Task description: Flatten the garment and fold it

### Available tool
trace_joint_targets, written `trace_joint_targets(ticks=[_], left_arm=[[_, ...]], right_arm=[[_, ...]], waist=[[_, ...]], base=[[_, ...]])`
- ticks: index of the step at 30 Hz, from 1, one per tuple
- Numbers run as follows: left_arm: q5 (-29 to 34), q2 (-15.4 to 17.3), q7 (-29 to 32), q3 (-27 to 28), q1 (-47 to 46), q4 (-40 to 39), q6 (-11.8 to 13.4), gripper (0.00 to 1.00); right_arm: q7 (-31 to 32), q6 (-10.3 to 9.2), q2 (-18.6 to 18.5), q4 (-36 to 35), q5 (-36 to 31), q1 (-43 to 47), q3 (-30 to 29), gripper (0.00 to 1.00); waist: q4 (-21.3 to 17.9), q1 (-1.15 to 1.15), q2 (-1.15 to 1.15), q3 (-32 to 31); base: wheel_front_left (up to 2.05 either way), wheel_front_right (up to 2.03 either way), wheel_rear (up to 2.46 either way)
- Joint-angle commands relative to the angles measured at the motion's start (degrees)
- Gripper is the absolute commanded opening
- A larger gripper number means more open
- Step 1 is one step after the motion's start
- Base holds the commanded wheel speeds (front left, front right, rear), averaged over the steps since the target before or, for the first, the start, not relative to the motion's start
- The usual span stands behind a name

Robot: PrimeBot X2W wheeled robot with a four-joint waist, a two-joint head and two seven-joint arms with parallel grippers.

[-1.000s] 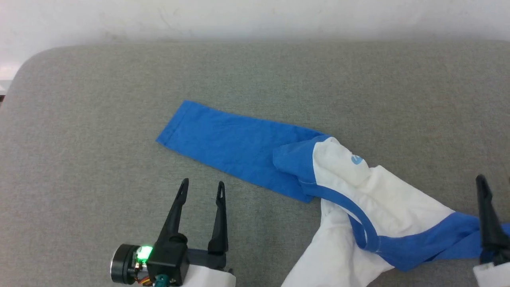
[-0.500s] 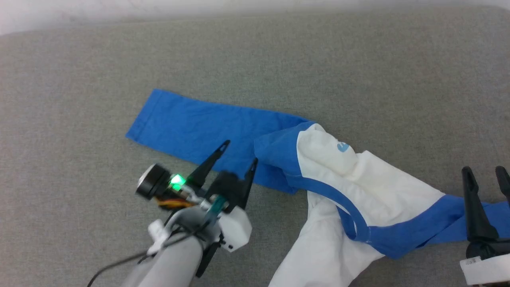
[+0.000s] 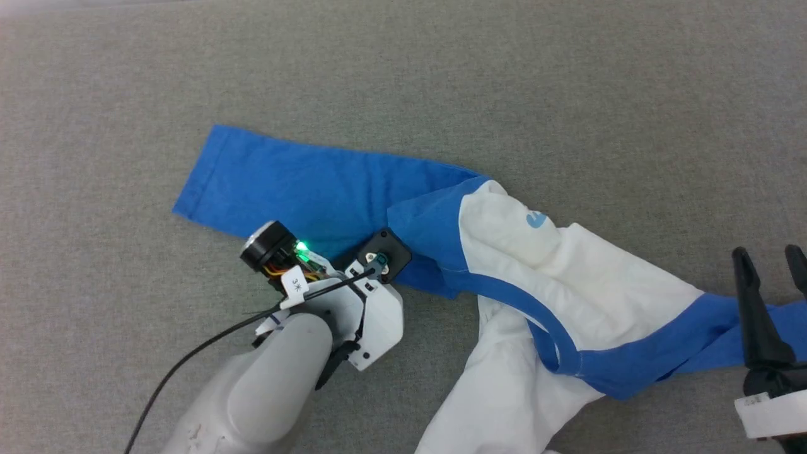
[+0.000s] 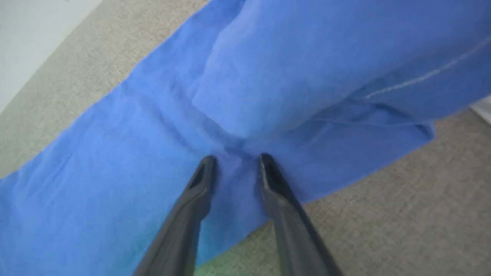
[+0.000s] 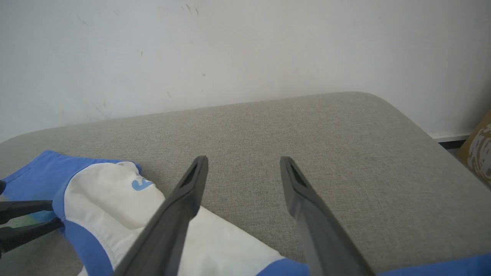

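The garment lies crumpled on the grey surface. Its blue sleeve stretches flat to the upper left, and the white body bunches at centre right with the blue collar band looping across it. A second blue sleeve runs right, under my right gripper, which hovers open. My left arm points steeply down at the near sleeve's shoulder end. My left gripper is open, both tips touching blue cloth beside a raised fold. My right gripper holds nothing.
The grey padded table spreads wide around the shirt, and its far rounded corner meets a white wall. A cardboard box sits past the right edge. A black cable trails from my left arm.
The head camera has tilted forward. My left arm has reached forward from the near edge and tipped down, bringing its open fingers onto the blue sleeve. The right gripper has barely moved.
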Motion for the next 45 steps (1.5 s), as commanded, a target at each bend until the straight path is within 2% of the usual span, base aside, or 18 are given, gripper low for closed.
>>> trace_joint_targets(ticks=[1, 5, 8, 11, 16, 20, 24, 27, 29, 30, 31, 33, 36, 39, 45], left_arm=[[-1.0, 0.1, 0.9, -0.7, 1.9, 3.4, -0.5, 0.0], [-7.7, -1.4, -0.5, 2.4, 2.6, 0.9, -0.6, 0.0], [-14.2, -1.5, -0.5, 6.8, 2.6, -4.8, -0.6, 0.0], [-18.9, 0.3, 1.4, 11.5, 1.3, -13.8, -0.5, 0.0], [-20.6, 5.7, 7.8, 18.1, -2.3, -28.2, 1.4, 0.0], [-19.7, 7.5, 11.0, 20.8, -5.6, -32.7, 3.6, 0.0], [-13.8, 9.0, 11.1, 21.4, -9.3, -29.6, 7.1, 0.0], [-8.5, 8.9, 7.2, 22.9, -11.1, -24.7, 12.7, 0.0], [-6.9, 8.0, 5.0, 23.2, -10.8, -21.1, 15.4, 0.0], [-6.7, 7.4, 4.0, 23.2, -10.4, -19.6, 16.3, 0.19], [-7.0, 6.7, 3.0, 23.2, -10.0, -18.2, 16.9, 0.44], [-7.2, 5.7, 0.7, 23.3, -9.7, -16.2, 17.8, 1.0], [-7.7, 4.6, -3.3, 23.9, -9.9, -14.2, 19.1, 1.0], [-8.6, 3.5, -7.5, 23.9, -10.4, -14.2, 19.2, 1.0], [-9.5, 1.4, -17.6, 21.9, -7.5, -21.1, 18.4, 1.0]], right_arm=[[0.0, -0.04, -0.1, -0.4, 0.3, -0.5, -0.2, 1.0], [0.2, -0.04, 0.4, -0.4, 0.0, -0.2, -0.3, 1.0], [0.3, -0.04, 1.0, -0.5, 0.0, -0.1, 0.1, 1.0], [0.4, -0.04, 1.5, -0.3, -0.2, -0.1, 0.4, 1.0], [-0.1, -0.04, 2.1, -0.1, -0.4, 0.0, 1.5, 1.0], [-0.6, -0.04, 1.6, 0.0, 0.2, -0.6, 1.6, 1.0], [-1.3, -0.04, 0.1, 0.1, 1.2, -1.8, 2.2, 1.0], [-1.9, -0.04, -1.5, 0.4, 2.3, -3.5, 3.1, 1.0], [-2.3, -0.04, -2.5, 1.0, 2.9, -4.6, 3.7, 1.0], [-2.6, -0.04, -3.0, 1.3, 3.2, -5.1, 3.9, 1.0], [-2.9, -0.04, -3.3, 1.7, 3.5, -5.6, 4.1, 1.0], [-3.4, -0.04, -3.9, 2.5, 4.0, -6.2, 4.1, 1.0], [-4.1, -0.04, -4.5, 3.5, 4.4, -6.5, 4.2, 1.0], [-4.3, -0.04, -4.8, 4.4, 4.5, -6.6, 4.1, 1.0], [-3.7, -0.04, -4.1, 4.9, 3.7, -5.7, 4.3, 1.0]], waist=[[0.2, 0.01, -0.01, -0.2], [1.4, 0.01, -0.01, -1.3], [2.3, 0.01, -0.01, -2.3], [3.0, 0.01, -0.01, -2.9], [3.1, 0.01, -0.01, -2.7], [2.9, 0.01, -0.01, -0.8], [2.4, 0.01, -0.01, 2.6], [1.4, 0.01, -0.01, 5.2], [0.7, 0.01, -0.01, 6.5], [0.3, 0.01, -0.01, 7.0], [0.0, 0.01, -0.01, 7.4], [-0.3, 0.01, -0.01, 8.0], [-0.3, 0.01, -0.01, 8.1], [0.2, 0.01, -0.01, 7.2], [2.2, 0.01, -0.01, 3.0]], base=[[0.0, 0.0, 0.0], [0.0, 0.0, 0.0], [0.0, 0.0, 0.0], [0.0, 0.0, 0.0], [0.0, 0.0, 0.0], [0.0, 0.0, 0.0], [0.0, 0.0, 0.0], [0.0, 0.0, 0.0], [0.0, 0.0, 0.0], [0.0, 0.0, 0.0], [0.0, 0.0, 0.0], [0.0, 0.0, 0.0], [0.0, 0.0, 0.0], [0.0, 0.0, 0.0], [0.0, 0.0, 0.0]])
